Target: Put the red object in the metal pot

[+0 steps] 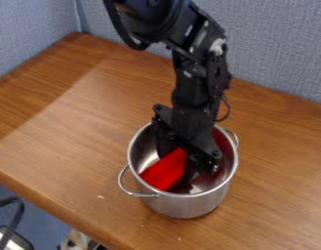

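The metal pot stands on the wooden table near its front edge, shiny, with a small loop handle at its left. The red object lies inside it, tilted against the front-left wall. My gripper points straight down into the pot's mouth, just above and behind the red object. Its dark fingers stand apart with nothing gripped between them. The far part of the pot's floor is hidden behind the fingers.
The wooden table stretches to the left and back of the pot. A grey wall rises behind it. The table's front edge runs close to the pot, with a dark floor and wheeled base below.
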{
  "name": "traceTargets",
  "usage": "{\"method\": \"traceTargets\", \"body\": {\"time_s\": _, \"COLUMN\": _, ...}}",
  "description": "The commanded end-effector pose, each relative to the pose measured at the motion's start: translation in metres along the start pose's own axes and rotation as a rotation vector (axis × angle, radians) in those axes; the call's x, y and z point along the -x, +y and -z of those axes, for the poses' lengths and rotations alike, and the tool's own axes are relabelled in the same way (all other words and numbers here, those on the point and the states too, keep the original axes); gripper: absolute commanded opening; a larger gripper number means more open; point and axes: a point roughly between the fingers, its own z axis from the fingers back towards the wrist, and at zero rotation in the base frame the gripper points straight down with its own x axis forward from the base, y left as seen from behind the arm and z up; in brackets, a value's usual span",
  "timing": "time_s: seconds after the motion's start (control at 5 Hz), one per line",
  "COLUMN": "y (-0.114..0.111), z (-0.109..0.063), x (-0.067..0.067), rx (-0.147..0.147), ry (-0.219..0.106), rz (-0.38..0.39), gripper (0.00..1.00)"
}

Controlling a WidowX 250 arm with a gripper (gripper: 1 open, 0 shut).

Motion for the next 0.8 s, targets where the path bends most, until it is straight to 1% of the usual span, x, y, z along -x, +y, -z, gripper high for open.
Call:
{"method": "traceTargets", "body": {"time_s": 0.0, "y": 0.01, "z": -0.01, "x": -0.013, "rx": -0.012, "ry": -0.045, "rz": 0.039, "gripper": 1.0}}
{"method": "traceTargets", "body": {"time_s": 0.4, "y": 0.018, "z": -0.016, "x": -0.009, "rx": -0.017, "ry": -0.06, "rz": 0.05, "gripper": 1.0}}
{"method": "traceTargets", "body": {"time_s": 0.6, "y": 0.02, "z": -0.026, "x": -0.002, "rx": -0.021, "ry": -0.075, "rz": 0.063, "gripper": 1.0}}
